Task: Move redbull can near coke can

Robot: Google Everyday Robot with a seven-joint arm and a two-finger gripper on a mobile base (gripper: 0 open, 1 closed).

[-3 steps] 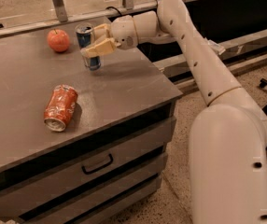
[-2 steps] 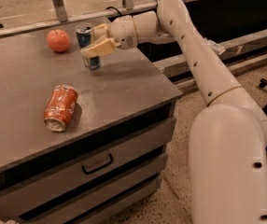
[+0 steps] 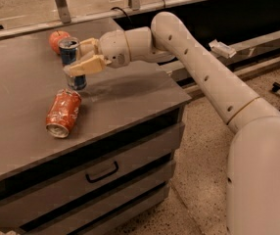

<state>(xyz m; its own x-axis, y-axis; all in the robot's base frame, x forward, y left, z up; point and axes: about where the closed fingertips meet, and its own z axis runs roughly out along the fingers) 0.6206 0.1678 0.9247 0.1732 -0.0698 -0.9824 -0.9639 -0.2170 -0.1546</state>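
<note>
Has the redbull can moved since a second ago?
Yes. Gripped by the pincer, the redbull can has shifted left and toward the coke can, which has stayed put; it is now in front of the apple.

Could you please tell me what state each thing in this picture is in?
blue can: upright, gripped by the end effector, just beyond the red can.
end effector: shut on the blue can, over the table.
red can: dented, lying on its side on the table, free.
apple: resting on the table behind the blue can, untouched.
drawer: closed.
</note>
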